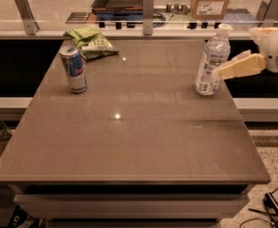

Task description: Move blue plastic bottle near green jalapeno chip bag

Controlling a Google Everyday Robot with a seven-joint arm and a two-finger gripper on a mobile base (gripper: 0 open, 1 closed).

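The blue plastic bottle [211,62], clear with a white cap and a white-and-blue label, stands upright near the right edge of the table. The green jalapeno chip bag [90,42] lies at the far left of the table, well apart from the bottle. My gripper [222,71] reaches in from the right edge of the camera view, its cream fingertips right at the bottle's right side at label height.
A blue-and-silver drink can [74,69] stands upright on the left, just in front of the chip bag. The brown table [129,141] has a glass barrier with metal posts [148,7] along its far edge. A cardboard box [211,1] sits behind it.
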